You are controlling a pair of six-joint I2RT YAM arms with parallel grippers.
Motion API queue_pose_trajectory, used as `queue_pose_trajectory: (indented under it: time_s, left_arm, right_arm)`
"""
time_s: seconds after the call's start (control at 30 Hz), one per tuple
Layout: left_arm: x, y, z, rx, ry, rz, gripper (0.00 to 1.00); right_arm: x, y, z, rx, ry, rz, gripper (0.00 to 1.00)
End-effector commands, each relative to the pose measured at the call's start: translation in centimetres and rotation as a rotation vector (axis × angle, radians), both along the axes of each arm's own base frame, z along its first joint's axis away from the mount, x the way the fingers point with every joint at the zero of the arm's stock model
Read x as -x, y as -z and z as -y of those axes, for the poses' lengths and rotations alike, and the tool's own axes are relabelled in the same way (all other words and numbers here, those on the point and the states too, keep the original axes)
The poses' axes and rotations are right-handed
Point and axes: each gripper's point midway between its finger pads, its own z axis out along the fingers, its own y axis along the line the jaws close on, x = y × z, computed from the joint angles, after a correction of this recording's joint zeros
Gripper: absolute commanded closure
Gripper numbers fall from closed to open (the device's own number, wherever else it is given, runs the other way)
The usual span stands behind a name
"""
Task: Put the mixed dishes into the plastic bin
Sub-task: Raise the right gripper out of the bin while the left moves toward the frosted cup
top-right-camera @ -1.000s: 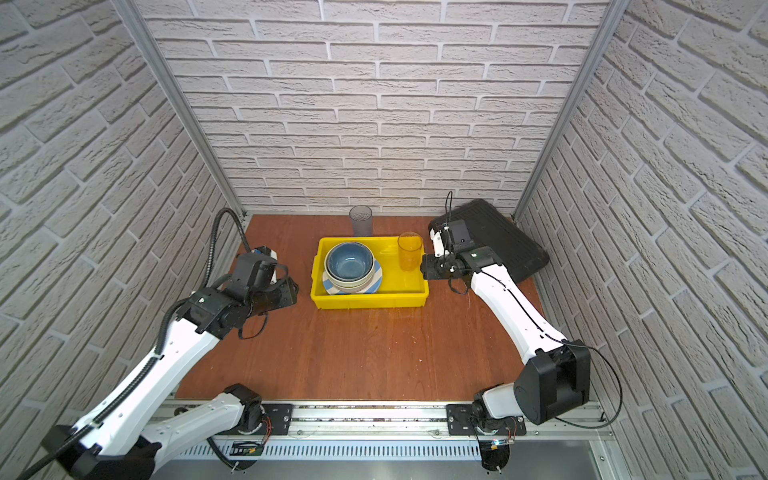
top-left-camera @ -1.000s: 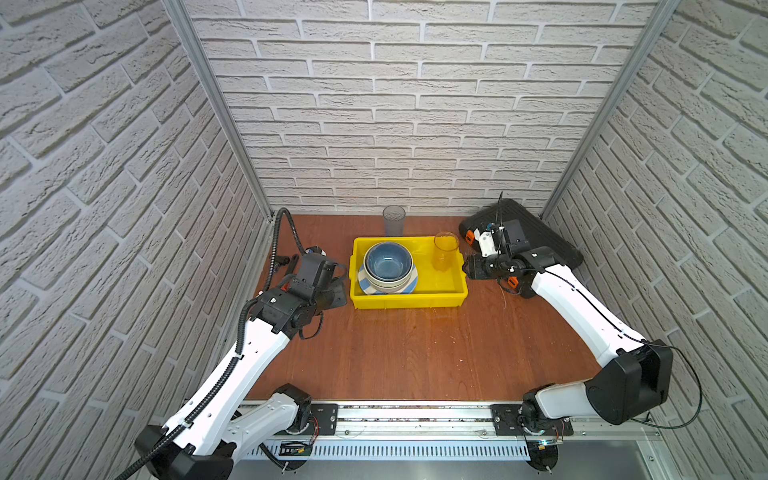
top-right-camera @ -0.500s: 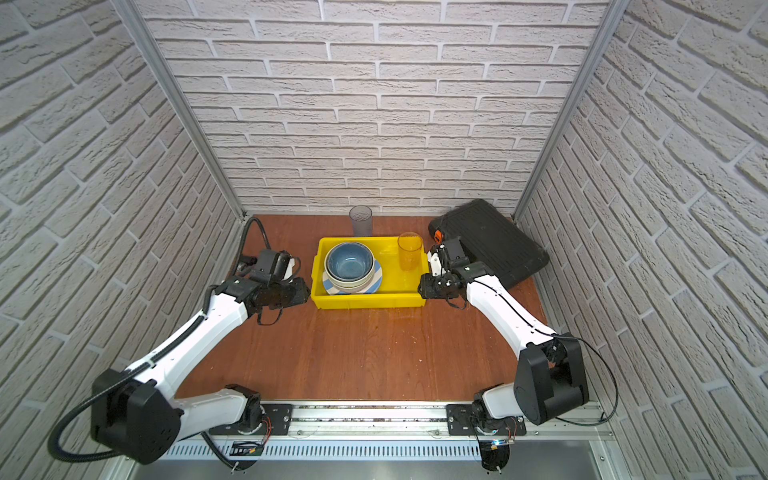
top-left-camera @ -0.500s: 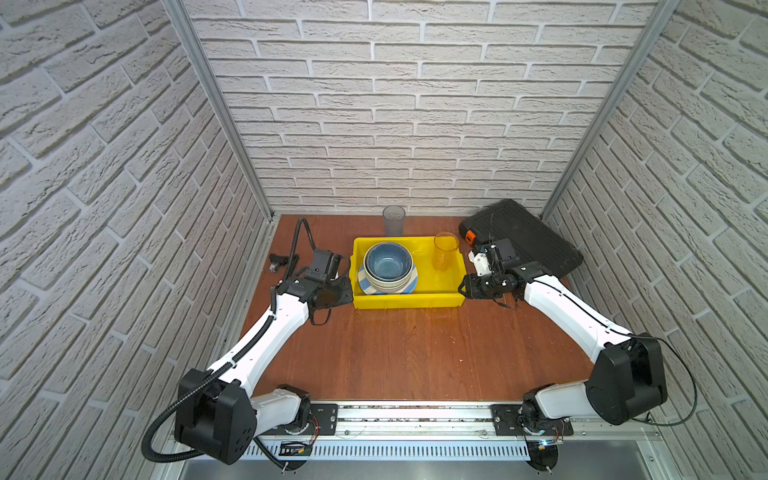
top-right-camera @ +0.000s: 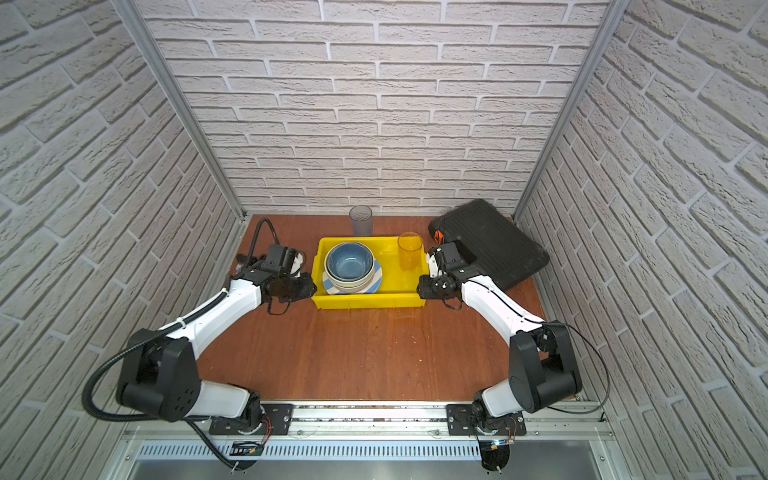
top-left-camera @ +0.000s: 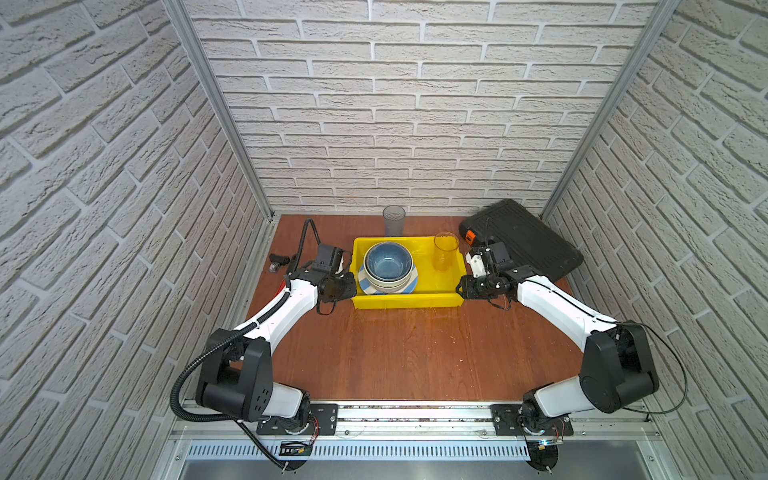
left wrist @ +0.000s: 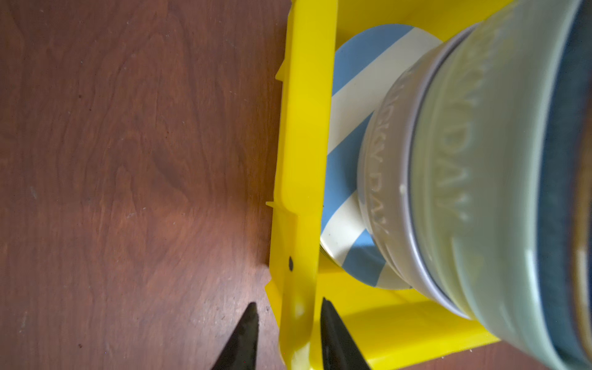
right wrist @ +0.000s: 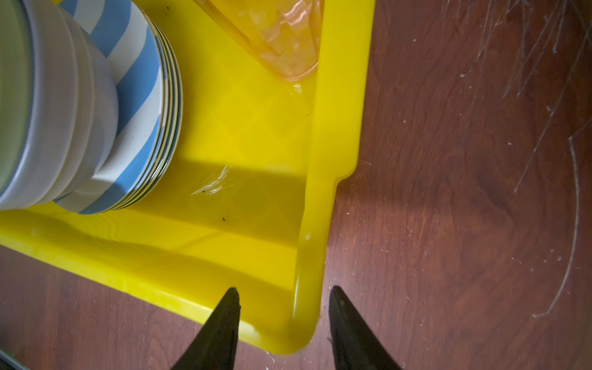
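Yellow plastic bin (top-left-camera: pixel 405 301): glossy, low sloped walls, rolled rim. It sits toward the back of the wood-grain table (top-left-camera: pixel 415 353).

At its left end is a blue-white striped plate (left wrist: pixel 352 105) on the thin edges of the lower plates (right wrist: pixel 174 105). Nested on top are a lavender-grey bowl (left wrist: pixel 384 179), a pale green bowl (left wrist: pixel 480 160) with embossed lettering, and a glazed blue bowl (top-left-camera: pixel 388 262) innermost.

An orange tumbler (top-left-camera: pixel 445 251) stands upright in the back right corner. A ribbed tumbler (top-left-camera: pixel 393 220) stands on the table just behind the bin.

Left end effector (left wrist: pixel 288 304): narrow, tapered black fingers straddling the left rim, outer finger clear of the wall.

Right end effector (right wrist: pixel 283 288): wider, astride the near right corner, gripping nothing.
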Motion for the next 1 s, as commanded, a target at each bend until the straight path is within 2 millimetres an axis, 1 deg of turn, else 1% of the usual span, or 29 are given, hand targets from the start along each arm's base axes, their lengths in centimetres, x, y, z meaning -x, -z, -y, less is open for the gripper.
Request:
queue_pose_trajectory:
  time_s: [0.0,0.07,0.13,0.2,0.3,0.53,0.57,0.63,0.77,0.97]
  left_arm:
    - [-1.7,-1.0,0.4,0.016,0.017,0.055,0.68]
    - [-1.6,-0.6,0.4,0.011,0.018,0.046,0.69]
    - [-1.5,-0.2,0.4,0.01,0.019,0.036,0.73]
    - [-1.4,0.0,0.4,0.014,0.022,0.029,0.79]
    - [-1.1,0.0,0.5,0.023,0.023,0.028,0.86]
    - [0.0,0.2,0.7,0.055,0.021,0.021,0.91]
    - [0.3,0.2,0.7,0.065,0.02,0.019,0.91]
    - [1.0,0.3,0.8,0.073,0.018,0.017,0.92]
    - [2.6,-0.1,0.9,0.084,0.019,0.009,0.92]
    - [6.1,-0.4,1.8,0.1,0.063,-0.002,0.91]
  right_arm:
    - [-1.5,-0.3,0.0,-0.012,0.023,0.048,0.54]
    - [-1.6,0.1,0.0,-0.01,0.027,0.044,0.55]
    - [-1.5,0.5,0.0,-0.012,0.027,0.031,0.56]
    - [-1.4,0.7,-0.1,-0.019,0.028,0.021,0.64]
    - [-0.9,0.8,-0.1,-0.027,0.034,0.011,0.71]
    - [0.7,0.4,-0.1,-0.054,0.048,-0.004,0.82]
    - [1.0,0.4,-0.2,-0.066,0.047,-0.011,0.86]
    - [1.6,0.3,-0.6,-0.092,0.042,-0.024,0.89]
    - [2.9,0.5,-0.7,-0.119,0.053,-0.048,0.89]
    - [5.6,0.7,-0.8,-0.146,0.057,-0.088,0.9]
